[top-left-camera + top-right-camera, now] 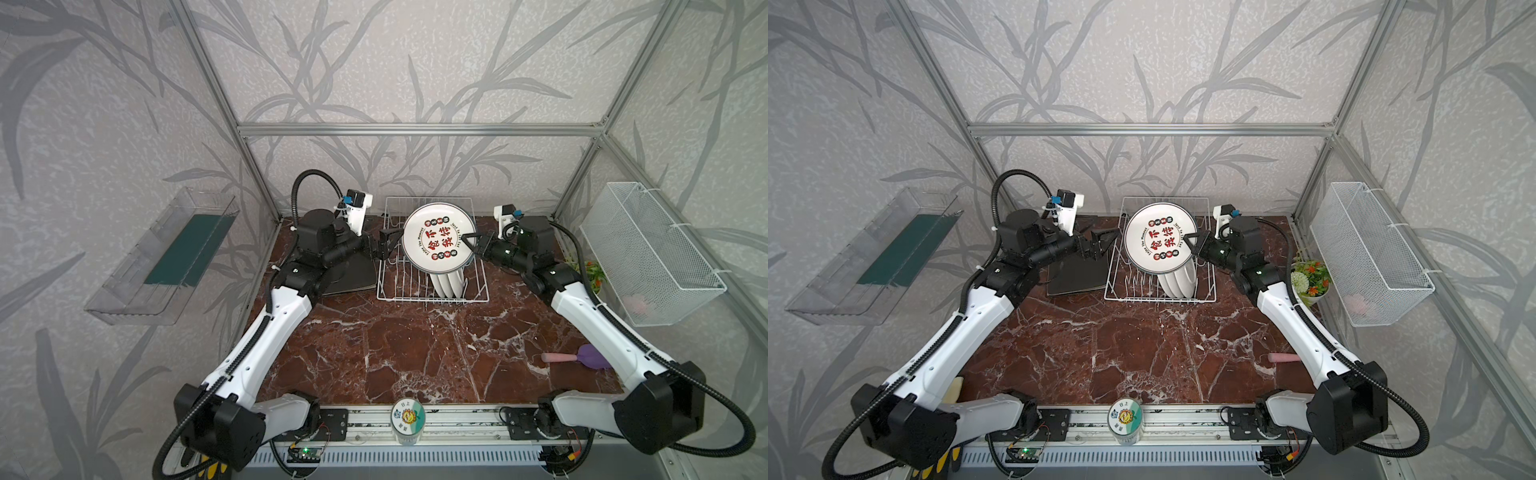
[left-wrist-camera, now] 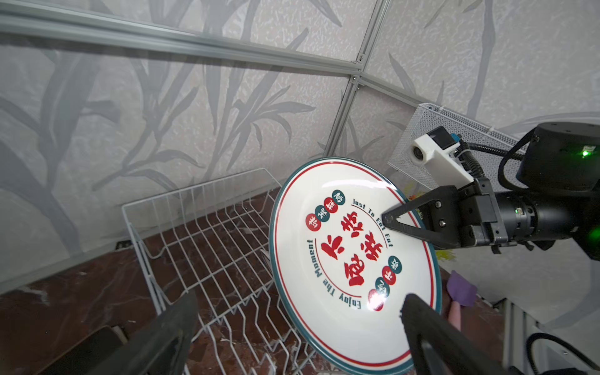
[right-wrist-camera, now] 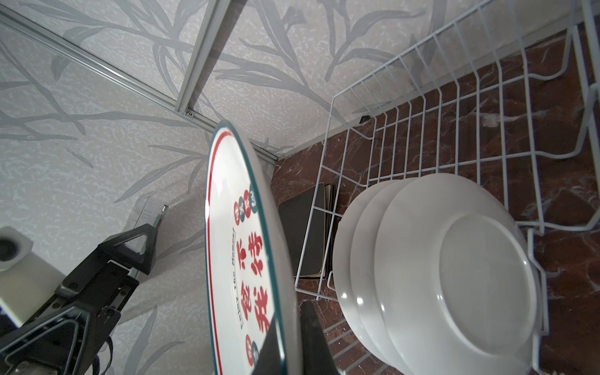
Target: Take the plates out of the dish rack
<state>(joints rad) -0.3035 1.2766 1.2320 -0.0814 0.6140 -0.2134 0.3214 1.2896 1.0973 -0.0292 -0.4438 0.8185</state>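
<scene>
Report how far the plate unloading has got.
Done: black-backed square plates lie stacked beside the dish rack. In hand: the right pincer grips the Chinese-character plate above the rack; the left pincer stands open beside it. Left: three white plates in the rack.

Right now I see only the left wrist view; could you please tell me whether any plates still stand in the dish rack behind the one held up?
Observer: Yes, three plain white plates stand in the dish rack, backs toward the right wrist camera.
Operator: Thanks. Does anything lie beside the rack?
Observer: A stack of black square plates lies on the table on the left arm's side.
Operator: Is my left gripper touching the raised plate?
Observer: No; in both top views the open left gripper sits just clear of the Chinese-character plate's rim.
</scene>
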